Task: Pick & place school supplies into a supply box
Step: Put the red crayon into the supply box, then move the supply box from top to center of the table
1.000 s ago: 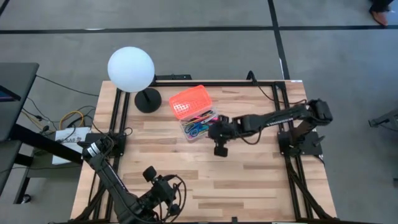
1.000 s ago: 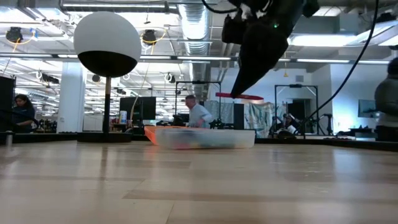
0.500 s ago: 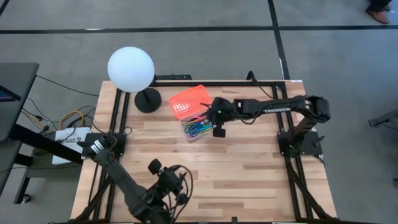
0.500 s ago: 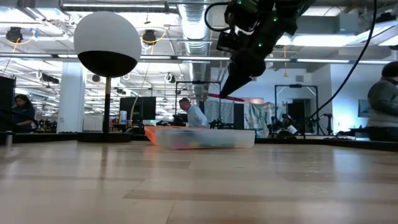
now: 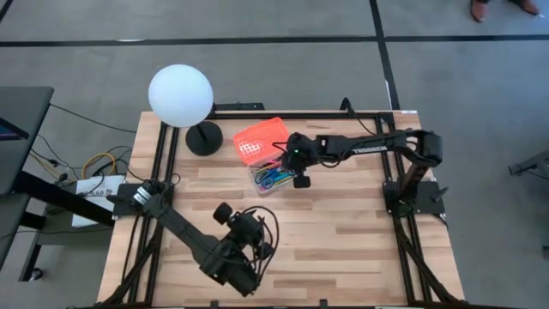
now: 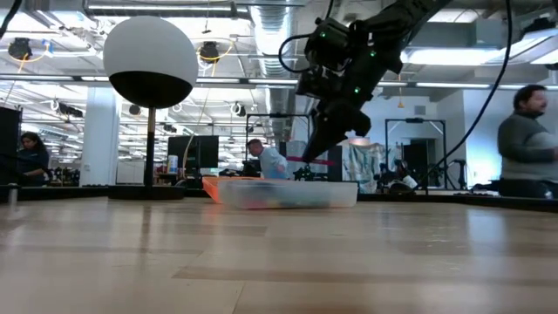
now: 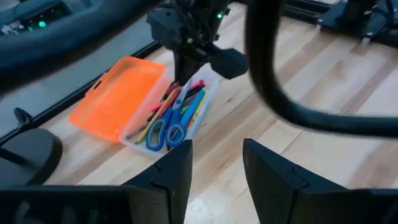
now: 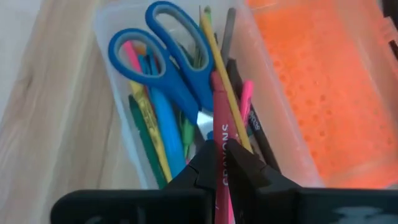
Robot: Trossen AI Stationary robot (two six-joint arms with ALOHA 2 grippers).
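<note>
The right tool (image 8: 219, 163) is clamped on a red pen (image 8: 222, 134), its two dark fingers pinched together on the shaft, and it holds the pen over the open supply box (image 8: 124, 130). In the high view this right tool (image 5: 292, 160) sits just above the centre of the frame, over the right end of the box (image 5: 273, 178), with its arm reaching in from the right side of the desk (image 5: 343, 232). Inside the clear box lie blue-handled scissors (image 8: 166, 59), a yellow pencil (image 8: 221, 68), a pink pen (image 8: 245, 99) and other pens packed side by side. The orange lid (image 5: 260, 140) lies flat against the box on its upper-left side. In the low view the pen (image 6: 307, 160) hangs tilted above the box (image 6: 283, 193), not touching it. The left tool (image 7: 214, 171) is in the lower middle of the high view (image 5: 249, 230), well apart from the box, its fingers apart and holding nothing. A white globe lamp (image 5: 180, 96) stands at the desk's upper left corner. People show in the room beyond the desk.
</note>
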